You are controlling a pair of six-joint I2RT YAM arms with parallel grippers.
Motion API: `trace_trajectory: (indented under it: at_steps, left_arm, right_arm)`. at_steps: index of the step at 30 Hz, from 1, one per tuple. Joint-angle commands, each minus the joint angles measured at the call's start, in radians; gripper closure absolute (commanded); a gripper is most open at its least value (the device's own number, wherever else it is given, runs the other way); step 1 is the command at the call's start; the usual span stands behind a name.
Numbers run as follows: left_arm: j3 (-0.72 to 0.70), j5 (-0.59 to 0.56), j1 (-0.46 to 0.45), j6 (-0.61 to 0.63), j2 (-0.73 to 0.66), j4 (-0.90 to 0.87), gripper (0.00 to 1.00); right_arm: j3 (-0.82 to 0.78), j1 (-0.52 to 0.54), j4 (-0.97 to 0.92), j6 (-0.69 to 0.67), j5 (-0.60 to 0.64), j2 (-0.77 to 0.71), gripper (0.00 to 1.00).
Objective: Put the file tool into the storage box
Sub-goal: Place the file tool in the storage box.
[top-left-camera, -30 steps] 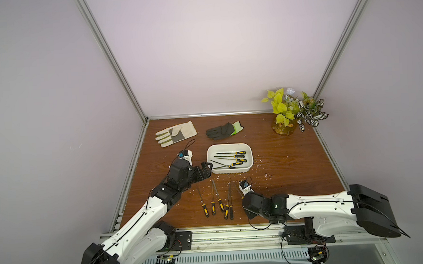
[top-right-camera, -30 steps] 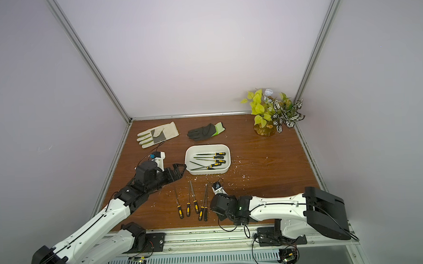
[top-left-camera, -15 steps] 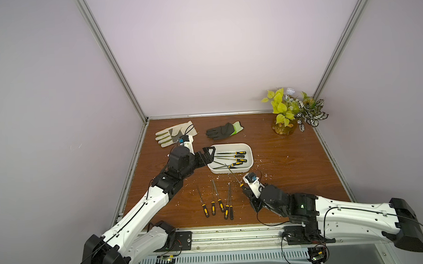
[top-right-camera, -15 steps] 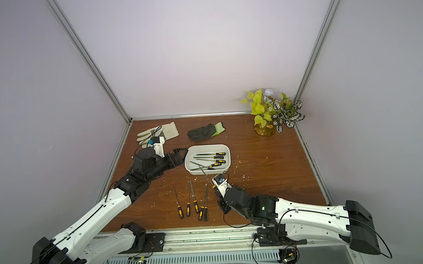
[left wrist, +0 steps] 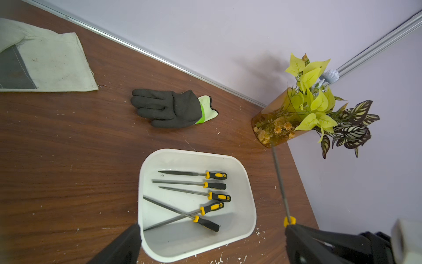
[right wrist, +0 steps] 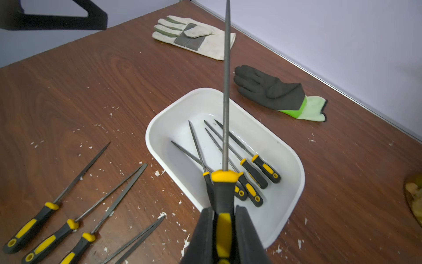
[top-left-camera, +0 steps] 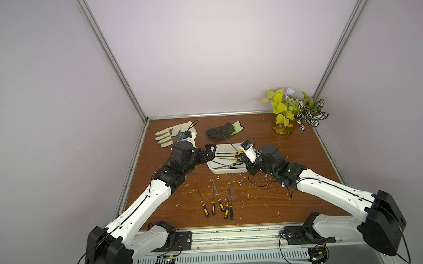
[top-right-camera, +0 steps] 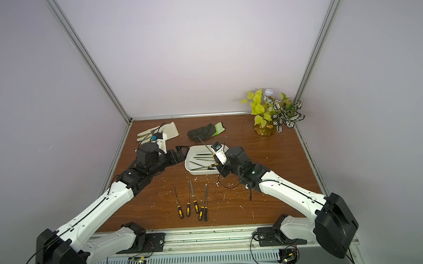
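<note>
Wood-grain tabletop (top-left-camera: 271, 196) flecked with pale chips, with the white storage box (right wrist: 173, 128) mid-frame on it. Best served by a low, level delivery: tip the raised blade down, line it up with the box's long side, sink it between the rims, only then let go. Released at this tilt, likely to bridge a rim or bounce out. Left gripper (top-left-camera: 210, 152) spread wide and empty just beside the box's left end in both top views, so worth keeping clear of. Right gripper (right wrist: 225, 219) at the right end, pinching tight the black-and-yellow handle of the round file (right wrist: 226, 91), held above the box, blade slanting up-frame, not yet inside. Five files (left wrist: 214, 175) already lying in the box; five loose files (top-left-camera: 213, 208) lower in frame on bare wood.
</note>
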Motion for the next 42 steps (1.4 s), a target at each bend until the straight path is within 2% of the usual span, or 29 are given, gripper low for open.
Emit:
trace_trajectory:
  at_steps: [1,6,15,20,29,32,33,35,38,42]
  left_arm:
    - [-0.013,0.028,0.038,0.031,-0.001,-0.038,0.00]
    - [-0.061,0.037,0.068,0.038,-0.030,-0.058,0.00]
    - [-0.147,0.043,0.070,0.020,-0.093,-0.058,0.00]
    - [-0.205,0.043,0.071,0.003,-0.146,-0.044,0.00]
    - [-0.205,0.033,0.070,0.002,-0.171,-0.063,0.00]
    - [-0.211,0.026,0.070,-0.007,-0.187,-0.043,0.00]
    - [-0.212,0.024,0.070,-0.010,-0.187,-0.039,0.00]
    - [-0.210,0.031,0.070,-0.013,-0.179,-0.037,0.00]
    - [-0.202,0.043,0.070,-0.012,-0.161,-0.038,0.00]
    - [-0.199,0.048,0.070,-0.016,-0.154,-0.040,0.00]
  right_arm:
    - [0.046,-0.037,-0.012,-0.175,-0.166,0.048,1.00]
    - [0.030,-0.115,0.043,-0.222,-0.226,0.101,1.00]
    - [0.011,-0.143,0.112,-0.352,-0.211,0.193,1.00]
    - [0.059,-0.143,0.079,-0.428,-0.193,0.284,1.00]
    - [0.159,-0.142,-0.042,-0.535,-0.183,0.415,1.00]
    - [0.190,-0.141,-0.081,-0.530,-0.197,0.445,1.00]
    - [0.198,-0.141,-0.089,-0.524,-0.210,0.451,0.98]
    - [0.211,-0.141,-0.099,-0.516,-0.225,0.462,0.87]
    - [0.224,-0.140,-0.102,-0.507,-0.219,0.471,0.76]
    - [0.240,-0.139,-0.094,-0.471,-0.173,0.468,0.66]
